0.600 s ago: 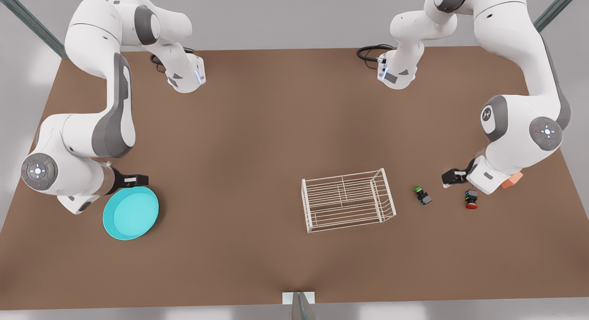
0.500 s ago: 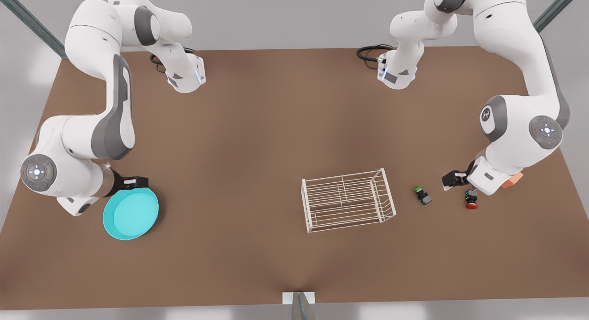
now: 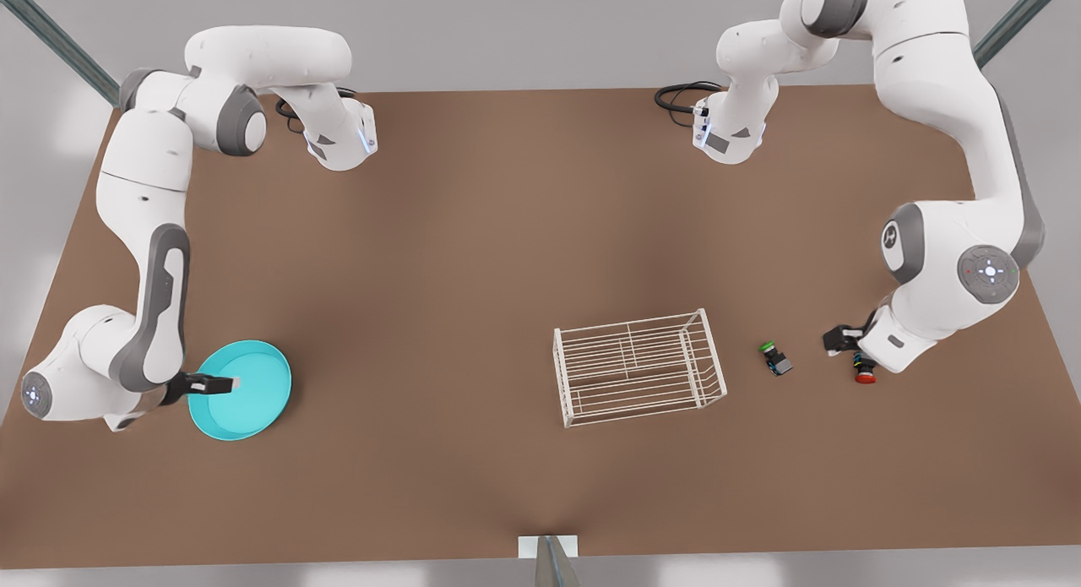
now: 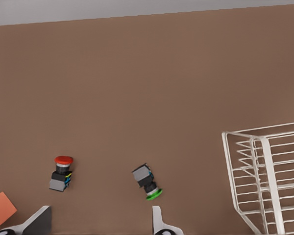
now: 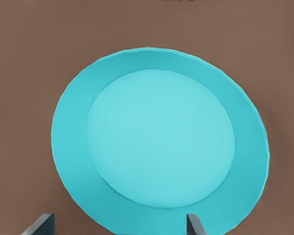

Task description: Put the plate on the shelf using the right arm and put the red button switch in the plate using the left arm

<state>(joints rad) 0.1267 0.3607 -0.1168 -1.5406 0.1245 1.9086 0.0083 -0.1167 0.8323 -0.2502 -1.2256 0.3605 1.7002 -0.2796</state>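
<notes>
Both jaws gape: right gripper [image 3: 221, 385] over round turquoise plate [image 3: 253, 405], left gripper [image 3: 847, 344] beside red button switch [image 3: 863, 370].

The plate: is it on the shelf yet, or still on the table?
Still on the table. The plate lies flat at the front view's left, far from the bare shelf, with the open right tool over its rim.

Green-capped switch [image 3: 774, 358] between shelf [image 3: 638, 367] and red button switch [image 3: 863, 369]

Bright, even, diffuse light; soft faint shadows, no glare.
</notes>
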